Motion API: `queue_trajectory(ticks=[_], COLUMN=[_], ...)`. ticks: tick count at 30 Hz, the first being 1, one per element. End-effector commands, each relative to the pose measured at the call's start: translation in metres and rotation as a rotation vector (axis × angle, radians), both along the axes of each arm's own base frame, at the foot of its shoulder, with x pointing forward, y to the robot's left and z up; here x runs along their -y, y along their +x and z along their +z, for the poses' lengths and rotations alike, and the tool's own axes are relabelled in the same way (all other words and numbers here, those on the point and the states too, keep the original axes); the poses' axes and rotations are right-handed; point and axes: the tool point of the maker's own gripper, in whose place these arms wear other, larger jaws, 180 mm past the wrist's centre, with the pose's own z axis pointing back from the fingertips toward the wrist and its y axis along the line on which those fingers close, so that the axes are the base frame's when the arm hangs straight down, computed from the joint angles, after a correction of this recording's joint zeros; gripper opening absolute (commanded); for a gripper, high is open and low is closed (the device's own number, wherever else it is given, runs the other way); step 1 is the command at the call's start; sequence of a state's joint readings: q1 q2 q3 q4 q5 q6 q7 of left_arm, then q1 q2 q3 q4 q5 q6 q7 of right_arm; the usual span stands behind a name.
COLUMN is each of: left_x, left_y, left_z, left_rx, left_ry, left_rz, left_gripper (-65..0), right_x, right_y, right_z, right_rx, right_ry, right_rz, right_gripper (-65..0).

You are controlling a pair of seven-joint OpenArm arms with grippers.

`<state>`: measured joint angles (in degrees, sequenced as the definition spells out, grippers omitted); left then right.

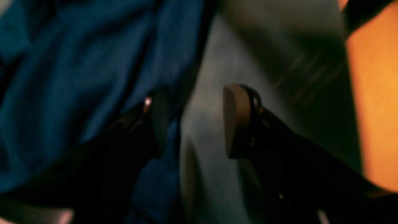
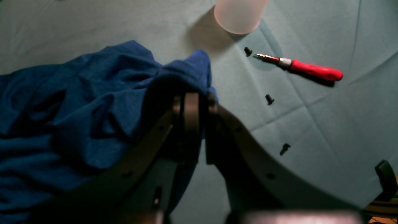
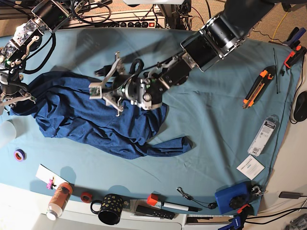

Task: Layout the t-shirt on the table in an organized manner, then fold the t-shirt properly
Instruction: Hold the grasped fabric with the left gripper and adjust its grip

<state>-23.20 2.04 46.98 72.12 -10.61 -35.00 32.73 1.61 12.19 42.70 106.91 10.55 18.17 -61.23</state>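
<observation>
- The t-shirt (image 3: 96, 120), navy and crumpled, lies bunched on the table's (image 3: 206, 120) left half.
- Right gripper (image 2: 199, 102) pinches its edge; left gripper (image 3: 108, 88) hovers spread above.
- Bare cloth stretches rightward.

The t-shirt (image 3: 96, 122) is soft, dull blue cloth with lots of wrinkles. The table (image 3: 211, 120) has a smooth, pale cloth cover with thin fold lines. The screwdriver (image 2: 303, 68) has a shiny red plastic handle and a metal tip. The cup (image 2: 239, 15) looks like cloudy, frosted plastic.
</observation>
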Motion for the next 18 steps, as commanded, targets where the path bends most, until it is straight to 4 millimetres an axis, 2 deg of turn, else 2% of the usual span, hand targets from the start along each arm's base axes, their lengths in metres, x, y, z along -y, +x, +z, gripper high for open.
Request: queue_trajectory(ticks=[1,4,13,18], left_x=[0.006,0.001,0.004,-0.002], left_y=[0.017,0.035,0.038,0.052], left_z=[0.015,0.01,0.02,0.018], left_rx=[0.049,0.09,0.063,0.127], left_ry=[-0.032,-0.011,-0.035,0.005], left_rz=[0.031,0.095,0.094,0.125], left_gripper=[-38.6,-38.6,-38.6,-38.6], right_x=[0.004,0.004,0.004,0.004], right_y=[0.007,0.007,0.007,0.007], right_z=[0.019,0.019,0.019,0.019], right_rx=[0.055,0.056,0.055,0.055], right_ry=[-0.036,-0.036,-0.036,-0.036], right_rz=[0.009,0.009,0.009,0.009], right_gripper=[-65.0,-65.0,-65.0,-65.0])
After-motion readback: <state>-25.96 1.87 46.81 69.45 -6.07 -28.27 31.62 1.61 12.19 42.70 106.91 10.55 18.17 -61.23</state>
